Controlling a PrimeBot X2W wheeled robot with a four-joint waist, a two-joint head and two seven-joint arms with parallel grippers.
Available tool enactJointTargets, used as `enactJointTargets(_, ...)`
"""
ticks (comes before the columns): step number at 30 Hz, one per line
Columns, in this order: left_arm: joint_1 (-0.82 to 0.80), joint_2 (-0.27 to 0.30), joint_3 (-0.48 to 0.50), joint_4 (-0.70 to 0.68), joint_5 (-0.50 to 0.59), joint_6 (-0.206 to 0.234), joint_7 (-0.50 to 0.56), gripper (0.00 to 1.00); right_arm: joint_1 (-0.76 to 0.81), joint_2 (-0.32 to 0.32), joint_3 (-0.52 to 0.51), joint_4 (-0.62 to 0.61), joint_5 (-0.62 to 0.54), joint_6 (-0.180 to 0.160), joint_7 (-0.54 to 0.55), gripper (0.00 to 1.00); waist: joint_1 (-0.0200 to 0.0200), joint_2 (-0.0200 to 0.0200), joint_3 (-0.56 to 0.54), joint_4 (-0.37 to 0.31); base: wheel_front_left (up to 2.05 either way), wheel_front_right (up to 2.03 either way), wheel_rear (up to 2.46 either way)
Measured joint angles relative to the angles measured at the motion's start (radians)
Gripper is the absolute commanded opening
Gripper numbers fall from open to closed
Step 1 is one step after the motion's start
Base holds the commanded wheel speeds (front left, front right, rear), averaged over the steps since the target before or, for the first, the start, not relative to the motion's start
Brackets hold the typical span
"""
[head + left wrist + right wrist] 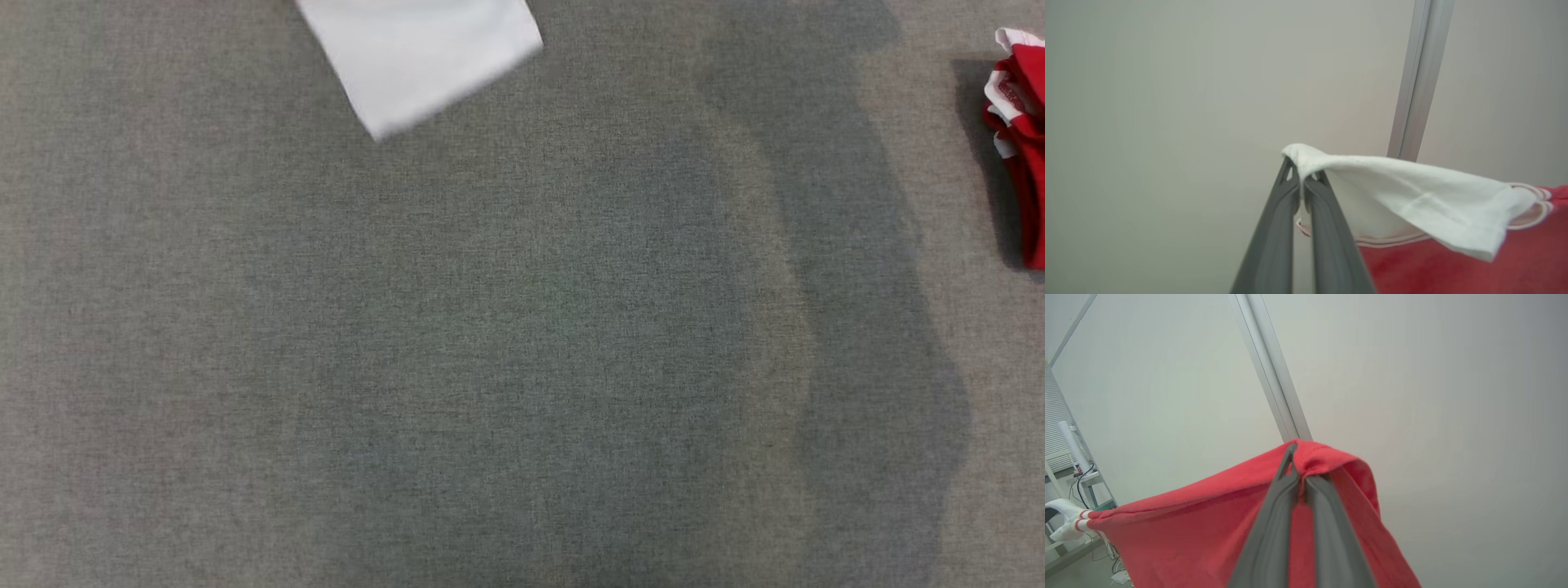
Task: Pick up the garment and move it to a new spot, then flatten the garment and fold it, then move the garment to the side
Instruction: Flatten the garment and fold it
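Big grey table (522, 367) down below, wide and open through the middle, broad shadows thrown across its right half. Held up in the air against the pale wall is the garment (1200, 522), a red top with a white sleeve, strung out between the two arms. It looks like soft, light jersey. It sags between the two holds and drapes in loose folds, so I'd expect it to swing and bunch rather than keep any shape, and the hemmed edges and shoulder seams look the firmest places to take it. The held top's white sleeve hangs into view at the table's far edge. A crumpled red-and-white bundle (1016, 147) shows at the right edge, and I can't tell if that's the same piece hanging down. The right gripper (1300, 469) has its fingers pinched tight on a fold of the red body. The left gripper (1304, 173) is clamped just as close on the tip of the white sleeve (1412, 192), thin striped trim showing below.
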Motion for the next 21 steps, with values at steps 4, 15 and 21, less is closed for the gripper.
enactJointTargets(4,-0.116,0.0,-0.023,0.073,0.004,0.0,0.001,0.0,-0.087,-0.004,0.021,0.039,0.023,0.0,-0.01,0.0,-0.0002,-0.0002,-0.005,0.002,0.0,0.0,0.0)
enactJointTargets(15,-0.009,0.005,-0.195,0.159,-0.134,-0.001,0.097,0.0,0.052,-0.051,0.193,0.075,0.092,0.0,0.035,0.0,-0.0001,-0.0004,-0.032,0.031,0.0,0.0,0.0)
enactJointTargets(21,0.21,0.097,-0.362,0.05,-0.284,-0.001,0.236,0.0,0.26,-0.098,0.324,0.017,0.169,0.0,0.108,0.0,-0.0003,-0.0005,-0.102,0.05,0.0,0.0,0.0)
